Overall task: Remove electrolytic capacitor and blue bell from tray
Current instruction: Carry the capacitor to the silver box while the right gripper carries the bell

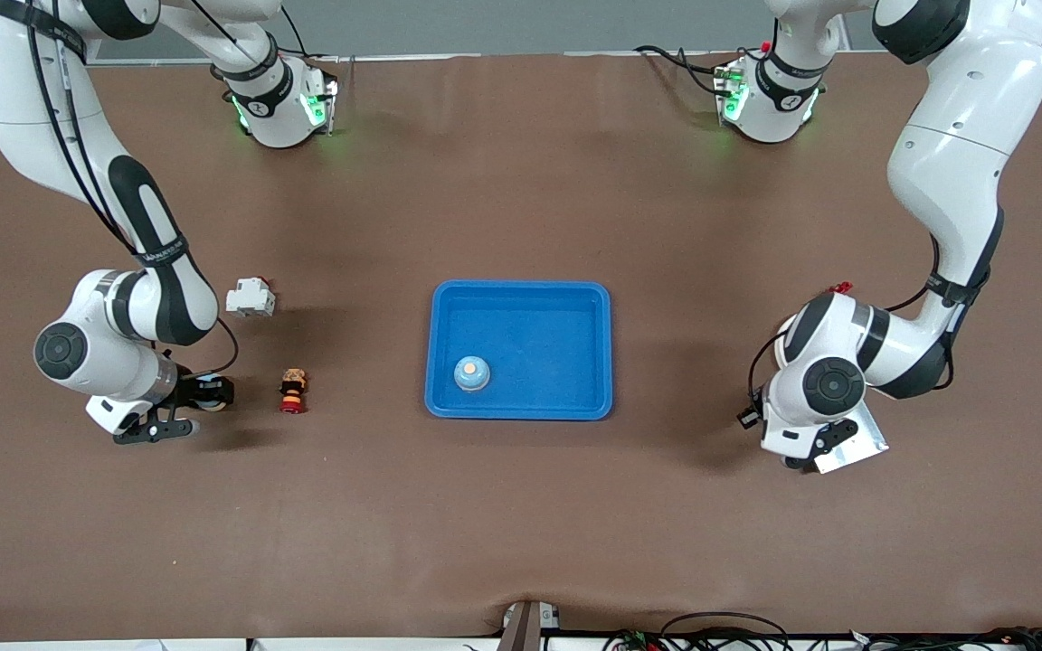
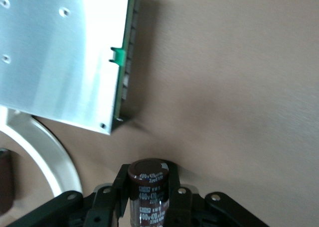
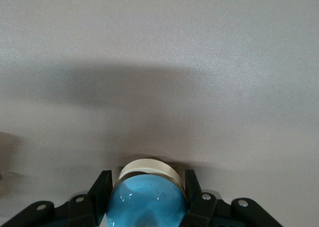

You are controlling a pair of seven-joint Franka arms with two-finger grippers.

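Left gripper [image 2: 148,207]: low over the table at the left arm's end, fingers [image 2: 122,187] pinching a capacitor [image 2: 148,194], a dark brown cylinder with pale printed lettering on its sleeve and a flat round end, held clear of the brown table [image 1: 521,506]. Beside it on the table: a flat metal plate [image 2: 60,53] with a green strip along one edge. Right gripper [image 3: 144,207]: low over the table at the right arm's end, fingers [image 3: 99,189] clamped on a bell [image 3: 147,199], a glossy light-blue dome with a cream rim. Near it on the table: a small stacked red and orange button [image 1: 293,391]; a white plastic block [image 1: 250,297], farther from the front camera. Mid-table: a blue tray [image 1: 521,303] containing a second light-blue bell [image 1: 471,373] with a whitish top, in the corner nearer the front camera and toward the right arm's end.
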